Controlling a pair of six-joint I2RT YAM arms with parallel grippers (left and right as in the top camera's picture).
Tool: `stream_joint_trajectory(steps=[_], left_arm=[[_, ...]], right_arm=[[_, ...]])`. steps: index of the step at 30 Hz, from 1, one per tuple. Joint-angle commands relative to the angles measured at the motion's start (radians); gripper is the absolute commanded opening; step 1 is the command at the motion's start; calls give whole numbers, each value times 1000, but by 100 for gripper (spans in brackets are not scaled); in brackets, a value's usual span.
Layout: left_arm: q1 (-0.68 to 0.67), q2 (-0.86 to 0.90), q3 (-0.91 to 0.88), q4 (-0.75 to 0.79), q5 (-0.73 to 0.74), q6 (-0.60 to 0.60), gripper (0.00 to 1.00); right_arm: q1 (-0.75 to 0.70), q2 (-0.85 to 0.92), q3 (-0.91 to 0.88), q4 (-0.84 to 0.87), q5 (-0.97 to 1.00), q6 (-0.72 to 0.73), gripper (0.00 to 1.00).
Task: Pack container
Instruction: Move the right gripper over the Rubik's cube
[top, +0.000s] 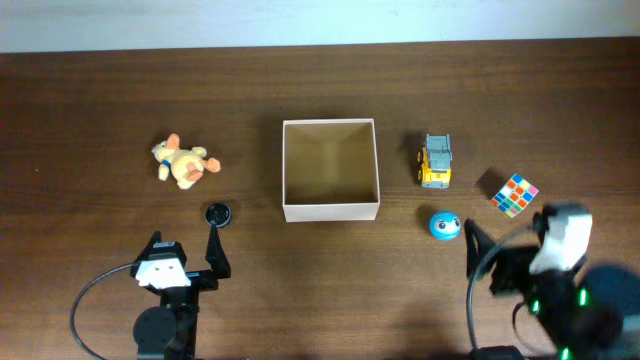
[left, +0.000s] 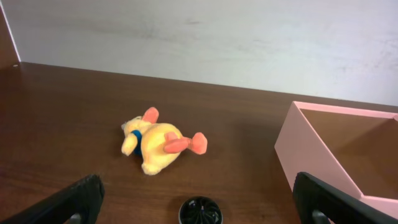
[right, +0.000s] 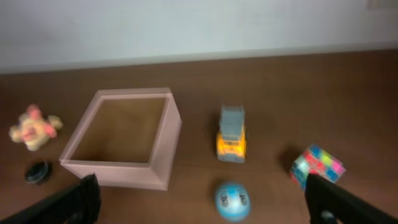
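Observation:
The container (top: 331, 210), a square open box, white outside and tan inside, sits mid-table with nothing in it. It also shows in the left wrist view as the container (left: 309, 148) and in the right wrist view as the container (right: 163, 148). Left of it lies a yellow plush duck (top: 183, 162) (left: 158, 144), with a small black round disc (top: 218, 213) (left: 200, 212) nearer me. My left gripper (top: 185, 250) (left: 199, 188) stands open just in front of the disc, holding nothing. My right gripper (top: 508, 236) (right: 200, 190) is open too, to the right of a blue ball (top: 445, 224) (right: 232, 200).
A yellow and grey toy truck (top: 435, 161) (right: 232, 134) stands right of the box. A multicoloured puzzle cube (top: 514, 194) (right: 318, 165) lies further right, close to my right arm. A pale wall runs along the table's far edge.

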Motion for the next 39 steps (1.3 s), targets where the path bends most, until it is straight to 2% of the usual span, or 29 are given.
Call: stream_joint_trajectory(steps=[1, 6, 14, 15, 23, 26, 36, 37, 39], left_arm=[[3, -10, -6, 2, 14, 16, 99], [3, -10, -6, 2, 14, 16, 99], [3, -10, -6, 2, 14, 16, 99], [3, -10, -6, 2, 14, 16, 99], [3, -10, -6, 2, 14, 16, 99], [3, -10, -6, 2, 14, 15, 99], [3, -10, -6, 2, 14, 16, 99], [3, -10, -6, 2, 14, 16, 99], [3, -10, -6, 2, 14, 16, 99]], right_arm=[[8, 233, 178, -95, 53, -89, 99], [8, 494, 349, -151, 37, -138, 99], [7, 777, 388, -116, 25, -121, 99], [7, 802, 388, -117, 32, -94, 99], [-91, 920, 388, -178, 79, 383, 99], [-140, 936, 388, -175, 78, 440, 99], [-209, 946, 384, -123, 119, 446, 99], [-210, 946, 380, -128, 138, 479, 99], [-211, 948, 372, -154, 224, 637, 99]])
